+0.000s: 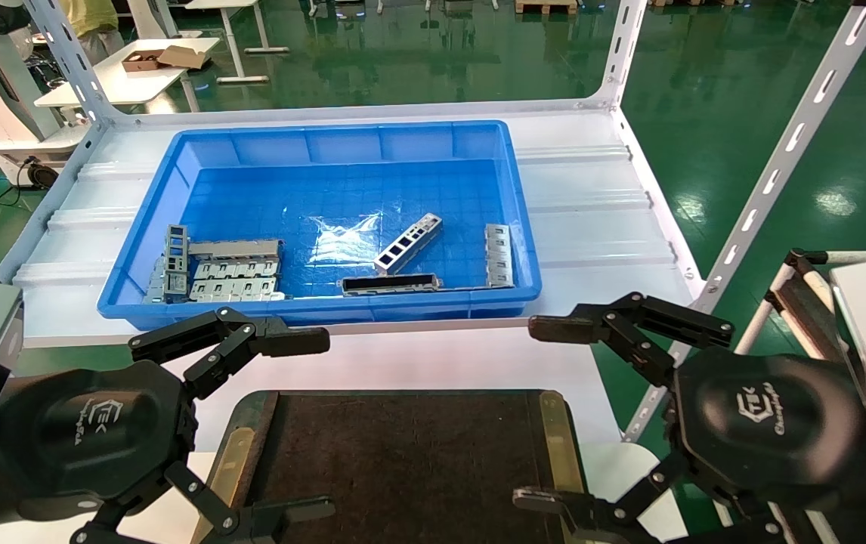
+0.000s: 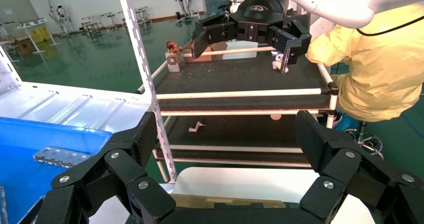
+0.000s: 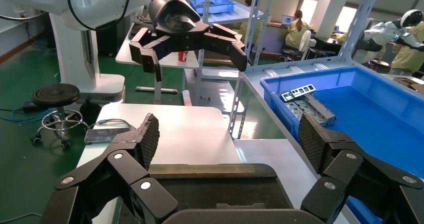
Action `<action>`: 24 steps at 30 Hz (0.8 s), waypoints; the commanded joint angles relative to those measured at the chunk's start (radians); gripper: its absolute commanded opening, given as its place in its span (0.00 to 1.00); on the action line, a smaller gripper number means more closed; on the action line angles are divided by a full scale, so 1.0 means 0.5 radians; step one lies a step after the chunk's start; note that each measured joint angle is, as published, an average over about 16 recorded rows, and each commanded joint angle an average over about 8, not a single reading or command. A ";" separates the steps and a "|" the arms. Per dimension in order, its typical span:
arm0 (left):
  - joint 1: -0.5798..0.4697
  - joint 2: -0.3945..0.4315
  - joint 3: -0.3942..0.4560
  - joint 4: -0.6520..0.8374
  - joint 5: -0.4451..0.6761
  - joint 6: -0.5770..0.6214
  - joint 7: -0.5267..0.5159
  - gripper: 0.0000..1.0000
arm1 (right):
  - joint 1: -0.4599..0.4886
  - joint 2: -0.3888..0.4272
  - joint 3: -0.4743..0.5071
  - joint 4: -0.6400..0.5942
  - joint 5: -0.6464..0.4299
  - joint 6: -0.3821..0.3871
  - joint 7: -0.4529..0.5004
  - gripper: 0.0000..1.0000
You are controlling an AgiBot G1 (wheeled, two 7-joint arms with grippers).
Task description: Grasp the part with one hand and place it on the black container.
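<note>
The part [image 1: 408, 243], a short silver bar with a row of window cut-outs, lies slanted on the floor of the blue bin [image 1: 327, 136], right of centre. The black container [image 1: 403, 453], a flat dark tray with brass side strips, sits at the near table edge; its rim shows in the left wrist view [image 2: 225, 201] and its surface in the right wrist view [image 3: 220, 189]. My left gripper [image 1: 308, 427] is open and empty over the tray's left rim. My right gripper [image 1: 539, 413] is open and empty over its right rim. Both are well short of the bin.
A longer dark-faced bar [image 1: 390, 284] lies by the bin's near wall. A notched silver plate [image 1: 499, 255] lies at the bin's right. Several plates and a windowed piece [image 1: 229, 268] are piled at its left. White slotted rack posts [image 1: 780, 159] stand at the table corners.
</note>
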State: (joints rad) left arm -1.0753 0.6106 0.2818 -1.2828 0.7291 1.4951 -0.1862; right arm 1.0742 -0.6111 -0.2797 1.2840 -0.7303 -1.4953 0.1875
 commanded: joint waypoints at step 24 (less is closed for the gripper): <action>-0.086 0.122 0.054 0.020 0.181 -0.211 0.003 1.00 | 0.001 0.000 -0.002 -0.002 0.001 0.000 -0.002 1.00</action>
State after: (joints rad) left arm -1.1270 0.6786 0.3139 -1.2620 0.8279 1.3848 -0.1891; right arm 1.0749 -0.6109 -0.2809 1.2830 -0.7297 -1.4954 0.1867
